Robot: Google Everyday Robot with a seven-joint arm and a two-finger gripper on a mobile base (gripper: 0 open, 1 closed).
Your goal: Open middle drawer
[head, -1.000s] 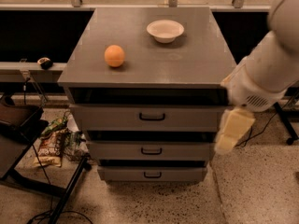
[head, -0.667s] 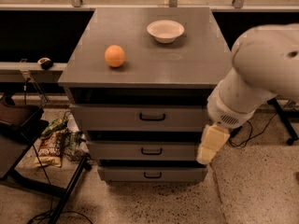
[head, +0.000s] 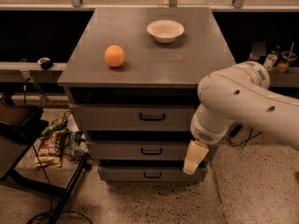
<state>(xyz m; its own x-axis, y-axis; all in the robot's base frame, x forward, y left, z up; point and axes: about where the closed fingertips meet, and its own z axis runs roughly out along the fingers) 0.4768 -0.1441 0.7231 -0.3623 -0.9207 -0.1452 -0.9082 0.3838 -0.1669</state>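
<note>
My arm (head: 254, 104) comes in from the right edge of the view, its white link running leftward to a bent elbow (head: 219, 87), then turning down to my wrist (head: 205, 129). My gripper (head: 194, 157) hangs below the wrist, pointing down, low and right of centre.

We saw an orange (head: 114, 56) and a white bowl (head: 165, 31) well apart on the grey table (head: 187, 64). Snack packets (head: 51, 148) lay strewn on the speckled floor (head: 252, 190) to its left, beside a black stand (head: 70, 185). The gripper (head: 194, 158) hung at the table's lower right front.
</note>
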